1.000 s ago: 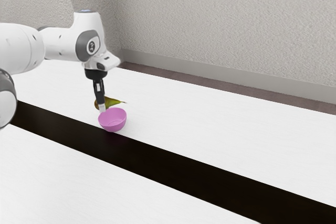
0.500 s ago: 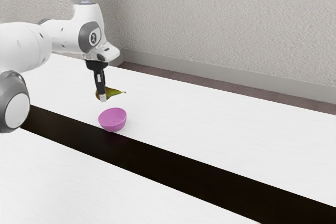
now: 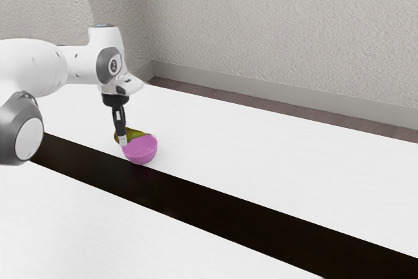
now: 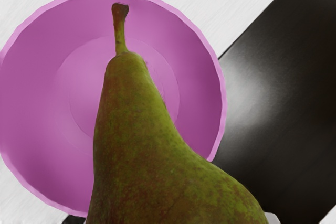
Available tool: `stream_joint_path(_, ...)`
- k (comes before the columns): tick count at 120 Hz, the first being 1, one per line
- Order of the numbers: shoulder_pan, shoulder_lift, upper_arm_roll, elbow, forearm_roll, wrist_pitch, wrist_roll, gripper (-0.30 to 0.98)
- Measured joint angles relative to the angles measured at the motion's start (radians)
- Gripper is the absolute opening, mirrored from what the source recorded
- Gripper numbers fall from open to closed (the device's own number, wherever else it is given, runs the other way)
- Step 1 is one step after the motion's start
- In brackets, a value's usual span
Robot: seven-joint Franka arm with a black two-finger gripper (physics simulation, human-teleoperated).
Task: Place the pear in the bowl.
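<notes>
We have the pear (image 4: 142, 145) pinched between our fingers (image 3: 123, 140) at the rim of the pink bowl (image 3: 140, 155), its stem across the bowl's mouth in our wrist view, with white worktop (image 3: 261, 155) beneath the bowl and a black strip (image 3: 228, 210) just beside it.

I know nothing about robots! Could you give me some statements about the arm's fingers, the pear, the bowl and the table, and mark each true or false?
1. The fingers are closed on the pear. True.
2. The bowl is upside down. False: it stands upright, its opening facing up.
3. In the wrist view, the pear's stem shows against the inside of the bowl. True.
4. The pear lies loose at the bottom of the bowl. False: the fingers hold it.
5. A dark strip runs between white parts of the tabletop. True.
</notes>
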Motion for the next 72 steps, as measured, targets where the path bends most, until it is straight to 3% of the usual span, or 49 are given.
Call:
stream_joint_path(4, 0.001, 0.001, 0.002, 0.000, -0.003, 0.001, 0.002, 0.16)
stream_joint_path(27, 0.001, 0.003, 0.003, 0.001, -0.019, -0.007, 0.017, 0.45)
stream_joint_path(46, 0.000, -0.018, 0.004, 0.001, -0.022, -0.026, 0.027, 0.58)
stream_joint_path(57, -0.008, -0.159, -0.017, -0.007, -0.004, -0.087, 0.024, 0.61)
stream_joint_path(72, -0.027, -0.489, -0.223, -0.008, 0.097, -0.270, -0.065, 0.65)
